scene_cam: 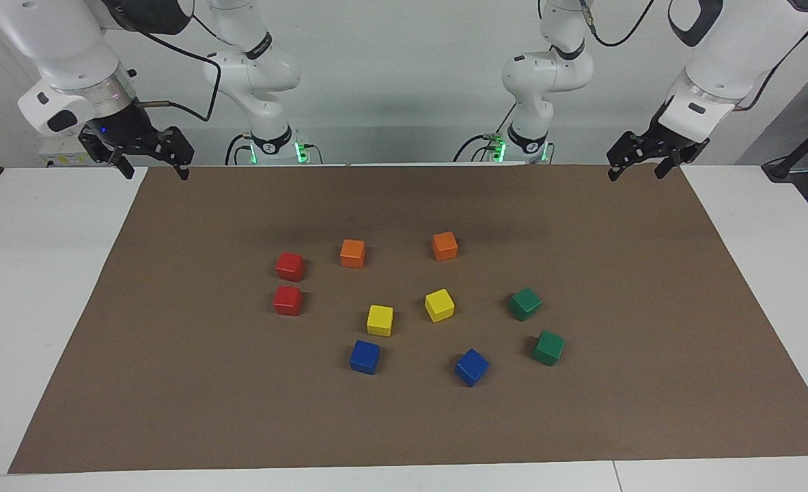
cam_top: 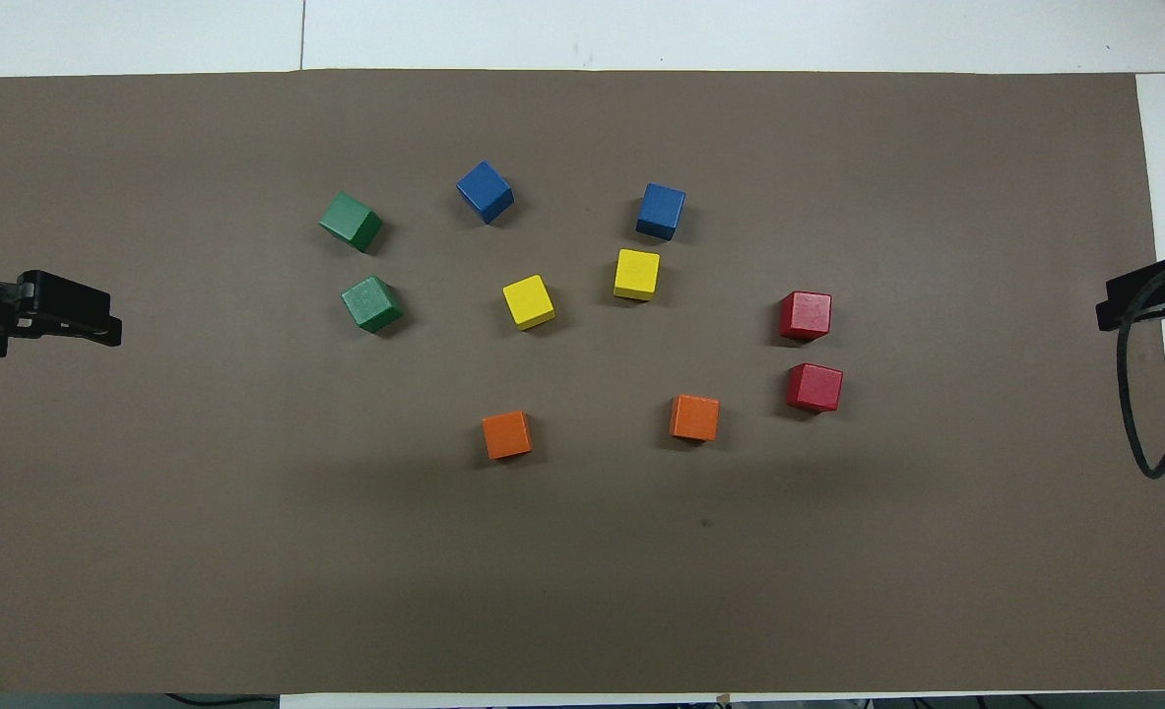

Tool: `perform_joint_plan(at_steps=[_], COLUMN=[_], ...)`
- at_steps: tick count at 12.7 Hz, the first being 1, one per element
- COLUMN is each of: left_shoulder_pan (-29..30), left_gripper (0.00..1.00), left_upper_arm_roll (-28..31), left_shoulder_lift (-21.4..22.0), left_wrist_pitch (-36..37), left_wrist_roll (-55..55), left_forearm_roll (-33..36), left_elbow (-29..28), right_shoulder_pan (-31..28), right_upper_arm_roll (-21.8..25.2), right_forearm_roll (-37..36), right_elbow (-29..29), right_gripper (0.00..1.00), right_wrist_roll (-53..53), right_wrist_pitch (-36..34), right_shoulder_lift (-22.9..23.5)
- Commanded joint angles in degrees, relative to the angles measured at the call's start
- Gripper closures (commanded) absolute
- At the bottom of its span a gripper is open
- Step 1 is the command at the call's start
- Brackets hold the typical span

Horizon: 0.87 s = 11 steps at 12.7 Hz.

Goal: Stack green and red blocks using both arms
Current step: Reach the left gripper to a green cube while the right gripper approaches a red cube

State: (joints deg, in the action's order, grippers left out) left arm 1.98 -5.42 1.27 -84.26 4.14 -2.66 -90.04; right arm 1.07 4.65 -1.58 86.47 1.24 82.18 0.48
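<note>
Two dark green blocks lie on the brown mat toward the left arm's end, one (scene_cam: 525,303) (cam_top: 372,303) nearer to the robots than the other (scene_cam: 548,348) (cam_top: 351,221). Two red blocks lie toward the right arm's end, one (scene_cam: 289,266) (cam_top: 814,387) nearer to the robots than the other (scene_cam: 287,301) (cam_top: 806,315). All four stand apart, none stacked. My left gripper (scene_cam: 636,172) (cam_top: 90,315) waits open and empty over its end of the mat. My right gripper (scene_cam: 155,171) (cam_top: 1138,303) waits open and empty over the mat's edge at its own end.
Between the green and red pairs lie two orange cubes (scene_cam: 352,253) (scene_cam: 444,245) nearest the robots, two yellow cubes (scene_cam: 380,320) (scene_cam: 439,305) in the middle, and two blue cubes (scene_cam: 365,357) (scene_cam: 471,367) farthest. The brown mat (scene_cam: 171,410) lies on a white table (scene_cam: 35,273).
</note>
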Motion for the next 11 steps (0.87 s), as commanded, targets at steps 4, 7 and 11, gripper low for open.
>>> perform_joint_plan(at_steps=[4,7,11], left_shoulder_pan=[1.1,1.01,-4.33], left_gripper=[0.0,0.0,0.0], left_upper_arm_roll=[-0.38,-0.46,-0.82], left_shoulder_lift=[0.92,2.58,4.98], left_wrist_pitch=[0.42,-2.38,-17.84], left_wrist_roll=[-0.54,-0.71,11.2], left_forearm_roll=[0.64,0.64,0.37], left_elbow=[-0.04,-3.46,-16.91], right_shoulder_pan=[-1.33,-2.03,-2.03], right_upper_arm_roll=[0.1,0.1,0.01], right_forearm_roll=[0.17,0.17,0.17], right_elbow=[1.51,1.51,1.51], right_gripper=[0.0,0.0,0.0], right_wrist_roll=[0.52,0.52,0.52], right_wrist_pitch=[1.23,1.15,0.53], right_shoulder_lift=[-1.27,-1.36,-1.36])
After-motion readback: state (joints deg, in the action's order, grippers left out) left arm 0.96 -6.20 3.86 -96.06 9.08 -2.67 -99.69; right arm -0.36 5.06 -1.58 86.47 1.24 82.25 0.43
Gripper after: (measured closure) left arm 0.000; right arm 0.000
